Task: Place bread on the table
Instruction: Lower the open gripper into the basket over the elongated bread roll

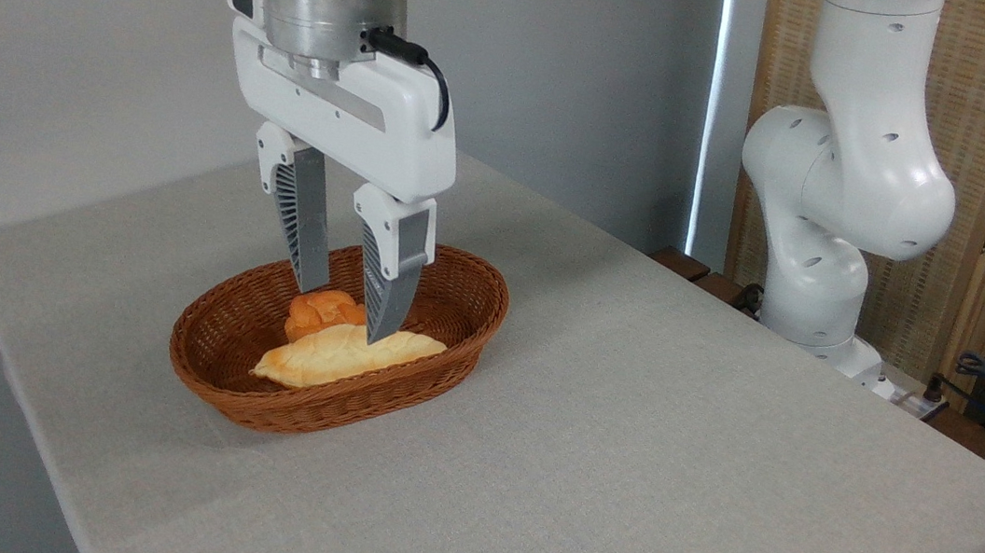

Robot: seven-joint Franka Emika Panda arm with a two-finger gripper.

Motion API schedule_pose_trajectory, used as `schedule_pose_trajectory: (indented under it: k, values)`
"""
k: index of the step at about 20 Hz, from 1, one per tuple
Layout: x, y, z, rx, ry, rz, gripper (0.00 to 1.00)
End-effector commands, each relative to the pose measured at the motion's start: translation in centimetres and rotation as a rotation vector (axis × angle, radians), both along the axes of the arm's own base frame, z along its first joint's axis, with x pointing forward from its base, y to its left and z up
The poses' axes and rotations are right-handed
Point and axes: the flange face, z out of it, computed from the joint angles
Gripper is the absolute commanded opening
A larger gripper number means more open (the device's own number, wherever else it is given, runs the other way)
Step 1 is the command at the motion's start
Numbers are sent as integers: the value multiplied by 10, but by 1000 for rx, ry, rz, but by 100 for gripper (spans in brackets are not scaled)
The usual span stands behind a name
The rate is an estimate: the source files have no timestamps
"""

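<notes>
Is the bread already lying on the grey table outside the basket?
No, the bread lies inside the wicker basket, beside a small orange bun, under the open gripper.

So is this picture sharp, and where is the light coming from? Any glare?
In the camera view, the gripper, bread and wicker basket look sharp. The light is soft and even, with only a faint shadow on the table by the basket. A bright overexposed strip shows behind; no glare on the loaf.
</notes>
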Motion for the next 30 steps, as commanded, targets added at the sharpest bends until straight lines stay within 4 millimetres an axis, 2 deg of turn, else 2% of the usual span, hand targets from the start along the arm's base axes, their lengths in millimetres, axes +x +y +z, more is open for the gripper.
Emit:
schedule_pose_trajectory:
  k: [1, 3, 5, 19, 23, 27, 30]
  values:
    - [-5, -2, -4, -22, 45, -24, 100]
    - [-5, -2, -4, -22, 45, -25, 100]
    - [-4, 10, -3, -25, 42, -14, 100]
    - [-5, 3, -3, -25, 42, -52, 100]
    - [-5, 2, -9, -25, 54, -64, 100]
    - [3, -30, -29, -24, 71, -118, 100]
    - [5, -66, -52, -22, 55, -201, 100]
